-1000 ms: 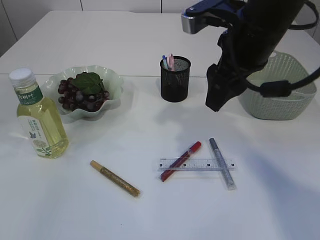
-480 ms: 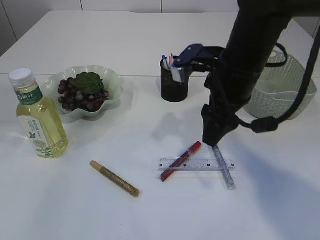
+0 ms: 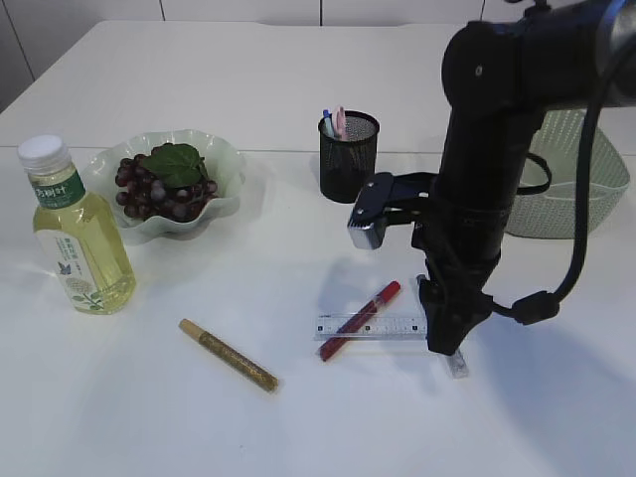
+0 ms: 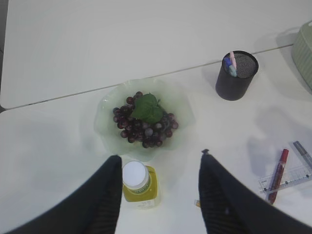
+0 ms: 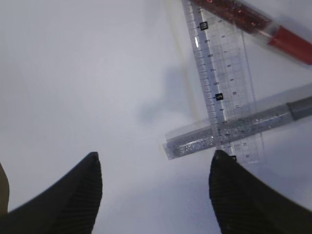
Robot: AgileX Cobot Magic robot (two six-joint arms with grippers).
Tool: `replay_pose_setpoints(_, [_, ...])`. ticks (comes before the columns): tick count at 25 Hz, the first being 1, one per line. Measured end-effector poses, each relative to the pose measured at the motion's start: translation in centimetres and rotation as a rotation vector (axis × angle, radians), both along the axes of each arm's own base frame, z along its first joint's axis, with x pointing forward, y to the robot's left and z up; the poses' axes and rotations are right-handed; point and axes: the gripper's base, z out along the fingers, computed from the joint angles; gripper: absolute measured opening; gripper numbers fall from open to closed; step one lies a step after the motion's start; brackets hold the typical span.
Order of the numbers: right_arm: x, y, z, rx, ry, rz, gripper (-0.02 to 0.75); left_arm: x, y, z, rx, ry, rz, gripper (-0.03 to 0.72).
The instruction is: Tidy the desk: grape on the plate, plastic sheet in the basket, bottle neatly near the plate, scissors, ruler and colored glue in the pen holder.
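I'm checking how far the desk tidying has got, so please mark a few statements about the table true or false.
1. The purple grape bunch lies on the pale green wavy plate. True.
2. The clear plastic ruler stands in the black mesh pen holder. False: it lies flat on the table, with the red glitter glue pen across it.
3. The right claw is open and holds nothing. True.
4. The gold glitter glue pen is in the pale green woven basket. False: it lies on the table in front of the plate.
5. The yellow drink bottle with a white cap lies on its side. False: it stands upright.
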Motion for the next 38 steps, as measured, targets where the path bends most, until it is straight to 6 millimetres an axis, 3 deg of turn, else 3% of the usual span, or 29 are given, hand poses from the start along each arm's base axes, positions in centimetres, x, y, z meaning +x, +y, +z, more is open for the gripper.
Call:
replay_pose_setpoints(4, [0.5,0.2,-1.7,-0.011,0.012,0.004,0.539,0.0,0.0,0.0,0.002,-0.001,0.001,0.372])
replay_pose_setpoints(14, [1.8,0.7,-2.2,0.030,-0.103,-0.004,0.540,0.0,0.1,0.0,0.013,-0.006,0.009,0.372])
replay_pose_setpoints(38, [2.3,1.1,-5.2,0.031,-0.052,0.018,0.541,0.1,0.3,0.0,0.025,-0.012,0.018,0.372])
